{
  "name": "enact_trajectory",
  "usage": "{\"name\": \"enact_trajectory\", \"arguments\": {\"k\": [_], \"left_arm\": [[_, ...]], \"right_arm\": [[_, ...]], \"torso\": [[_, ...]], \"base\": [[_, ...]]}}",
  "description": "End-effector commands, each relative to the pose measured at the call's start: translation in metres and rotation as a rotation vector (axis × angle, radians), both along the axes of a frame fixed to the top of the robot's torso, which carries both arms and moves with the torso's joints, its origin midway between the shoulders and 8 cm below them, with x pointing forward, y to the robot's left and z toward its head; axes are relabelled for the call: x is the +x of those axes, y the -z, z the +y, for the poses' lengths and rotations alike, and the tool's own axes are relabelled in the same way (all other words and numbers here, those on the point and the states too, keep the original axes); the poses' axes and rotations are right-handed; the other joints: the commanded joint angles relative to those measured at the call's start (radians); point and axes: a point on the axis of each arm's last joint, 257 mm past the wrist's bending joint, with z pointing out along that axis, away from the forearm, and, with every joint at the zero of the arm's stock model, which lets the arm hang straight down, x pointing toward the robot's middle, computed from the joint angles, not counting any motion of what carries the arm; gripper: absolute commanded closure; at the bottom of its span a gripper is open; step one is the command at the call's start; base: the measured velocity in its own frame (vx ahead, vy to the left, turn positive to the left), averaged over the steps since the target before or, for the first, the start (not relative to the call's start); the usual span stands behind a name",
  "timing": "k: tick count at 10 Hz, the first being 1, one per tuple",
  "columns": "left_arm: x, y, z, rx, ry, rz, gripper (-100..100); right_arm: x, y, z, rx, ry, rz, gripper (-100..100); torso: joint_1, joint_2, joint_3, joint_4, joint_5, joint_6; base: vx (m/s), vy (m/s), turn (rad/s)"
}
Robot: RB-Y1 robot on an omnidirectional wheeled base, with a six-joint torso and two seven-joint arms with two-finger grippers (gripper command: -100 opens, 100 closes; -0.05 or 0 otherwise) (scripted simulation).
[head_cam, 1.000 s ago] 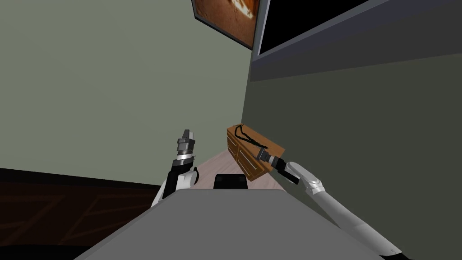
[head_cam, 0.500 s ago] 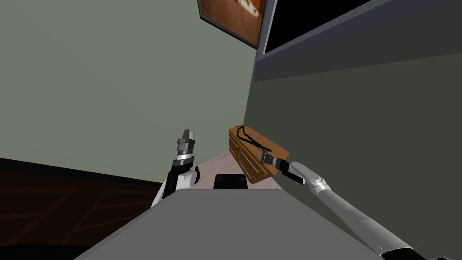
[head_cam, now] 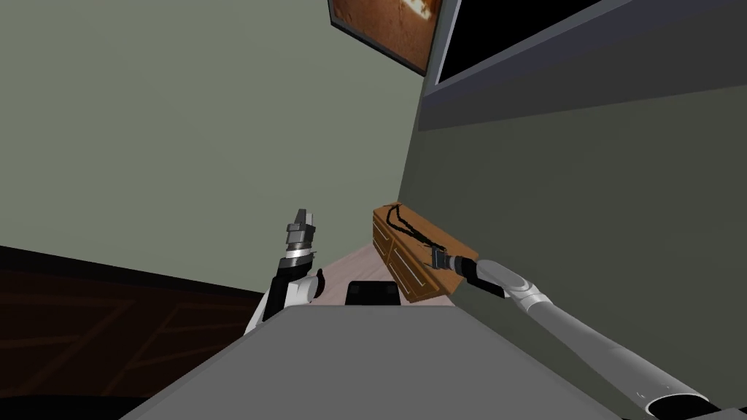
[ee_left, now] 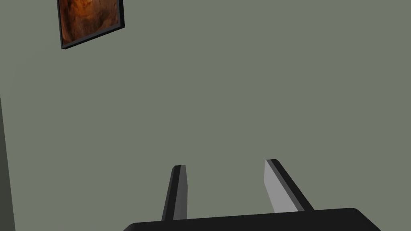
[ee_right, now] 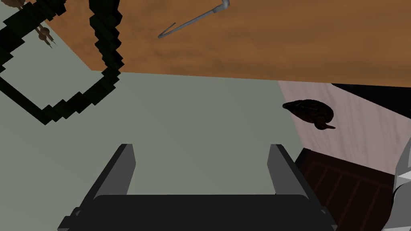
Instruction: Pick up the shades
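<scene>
Right wrist view: the right end effector (ee_right: 200,148) is hovering spread near the dresser (ee_right: 281,44), readying to straddle the shades (ee_right: 108,44).

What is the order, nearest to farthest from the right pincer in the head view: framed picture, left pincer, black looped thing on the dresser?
1. Black looped thing, on the dresser top just ahead of the right pincer.
2. Left pincer, raised on the robot's left.
3. Framed picture, high on the wall.
</scene>
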Motion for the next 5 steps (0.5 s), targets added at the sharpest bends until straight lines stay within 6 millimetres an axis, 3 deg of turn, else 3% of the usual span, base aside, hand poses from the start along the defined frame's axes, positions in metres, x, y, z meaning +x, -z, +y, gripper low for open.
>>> {"name": "enact_trajectory", "arguments": {"k": [1, 2, 5], "left_arm": [[0.000, 0.000, 0.000, 0.000, 0.000, 0.000, 0], [0.000, 0.000, 0.000, 0.000, 0.000, 0.000, 0], [0.000, 0.000, 0.000, 0.000, 0.000, 0.000, 0]], "right_arm": [[-0.017, 0.014, -0.033, -0.111, -0.041, 0.033, -100], [-0.017, 0.014, -0.033, -0.111, -0.041, 0.033, -100], [-0.041, 0.028, -0.093, -0.299, -0.112, 0.096, -100]], "torso": [[0.000, 0.000, 0.000, 0.000, 0.000, 0.000], [0.001, 0.000, 0.000, 0.000, 0.000, 0.000], [0.001, -0.001, 0.000, 0.000, 0.000, 0.000]], "base": [[0.062, 0.028, 0.147], [0.048, 0.022, 0.032], [0.065, 0.023, 0.097]]}}
